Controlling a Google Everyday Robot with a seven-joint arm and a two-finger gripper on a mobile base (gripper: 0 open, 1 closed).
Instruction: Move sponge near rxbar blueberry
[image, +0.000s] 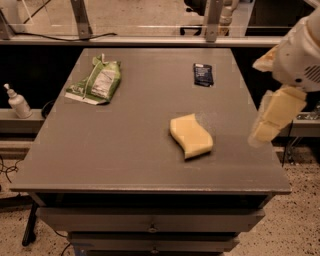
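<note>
The sponge (191, 136), a pale yellow foam block with wavy sides, lies flat on the grey table (125, 150), right of its middle. The rxbar blueberry (203, 74), a small dark navy wrapper, lies flat near the table's far right, well beyond the sponge. My gripper (274, 117) hangs at the right edge of the view, over the table's right edge. It is to the right of the sponge, above the table surface, and touches nothing.
A green and white bag (96, 81) lies at the far left of the table. A white pump bottle (17, 102) stands on a lower ledge left of the table. Metal frame posts (212, 20) stand behind the far edge. Drawers (150, 227) sit under the front.
</note>
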